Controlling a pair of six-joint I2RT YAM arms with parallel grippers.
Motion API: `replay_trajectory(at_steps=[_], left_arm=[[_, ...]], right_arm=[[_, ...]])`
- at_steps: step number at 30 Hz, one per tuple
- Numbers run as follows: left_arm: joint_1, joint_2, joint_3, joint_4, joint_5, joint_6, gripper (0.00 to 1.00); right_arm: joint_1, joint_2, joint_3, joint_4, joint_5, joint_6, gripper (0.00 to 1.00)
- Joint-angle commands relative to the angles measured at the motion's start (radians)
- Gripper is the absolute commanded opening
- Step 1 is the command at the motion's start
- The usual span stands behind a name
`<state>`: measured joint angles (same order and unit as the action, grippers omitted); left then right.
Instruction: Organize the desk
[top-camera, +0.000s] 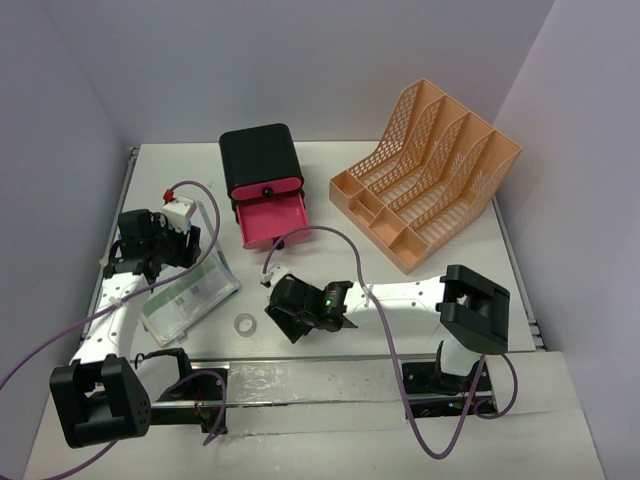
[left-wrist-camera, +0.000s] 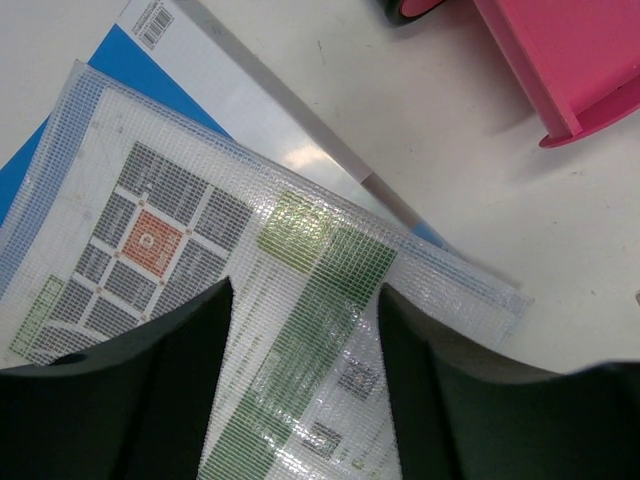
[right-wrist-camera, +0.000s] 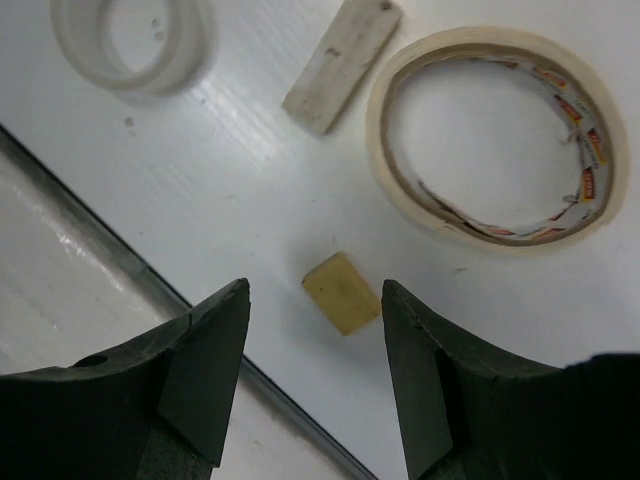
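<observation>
The right gripper has its dark fingers spread, with nothing pinched. A small yellowish block, maybe an eraser (hard to say from this close), lies loose between the tips. From the block, a roll of cream tape with printed lining sits at 1 o'clock, a pale flat stick at 12 and a cloudy translucent ring at 11.

The left gripper is spread too, hanging over a clear mesh-weave pouch holding a sheet printed in grey and green. The pouch lies on a glossy blue-and-white booklet.

All of it is on the desk, a big flat white matte top that fills the space between the pale walls. The boxy black drawer unit with a pink drawer pulled out is at 12 o'clock. The peach lattice file rack is at 2.
</observation>
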<state>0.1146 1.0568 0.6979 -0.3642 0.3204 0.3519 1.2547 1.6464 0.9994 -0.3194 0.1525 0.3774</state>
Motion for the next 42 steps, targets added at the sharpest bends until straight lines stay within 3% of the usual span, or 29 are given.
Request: replay_trajectory(at_steps=[1, 9, 13, 26, 28, 30, 33, 36, 42], left_arm=[[0.008, -0.024, 0.000, -0.014, -0.048, 0.039, 0.72], [0.010, -0.034, -0.089, 0.058, -0.298, 0.049, 0.85], [0.013, -0.055, -0.142, 0.096, -0.347, 0.029, 0.89], [0.025, -0.101, -0.206, 0.165, -0.330, 0.004, 0.92], [0.026, -0.101, -0.206, 0.163, -0.312, 0.005, 0.92], [0.026, -0.100, -0.204, 0.162, -0.303, 0.004, 0.92], [0.026, -0.096, -0.199, 0.160, -0.294, 0.004, 0.92], [0.026, -0.093, -0.198, 0.162, -0.281, 0.002, 0.91], [0.026, -0.101, -0.203, 0.162, -0.280, 0.006, 0.91]], right_arm=[[0.018, 0.016, 0.035, -0.057, -0.037, -0.052, 0.63], [0.022, 0.108, 0.054, -0.047, -0.039, -0.063, 0.63], [0.025, 0.163, 0.071, -0.069, -0.033, -0.063, 0.60], [0.051, 0.121, 0.051, -0.109, 0.018, -0.035, 0.23], [0.054, 0.100, 0.053, -0.121, 0.021, -0.035, 0.08], [0.060, 0.063, 0.073, -0.128, 0.020, -0.040, 0.01], [0.063, -0.040, 0.117, -0.085, 0.049, -0.071, 0.00], [0.040, -0.149, 0.151, 0.058, 0.191, -0.137, 0.00], [-0.161, -0.086, 0.303, 0.227, 0.381, -0.080, 0.00]])
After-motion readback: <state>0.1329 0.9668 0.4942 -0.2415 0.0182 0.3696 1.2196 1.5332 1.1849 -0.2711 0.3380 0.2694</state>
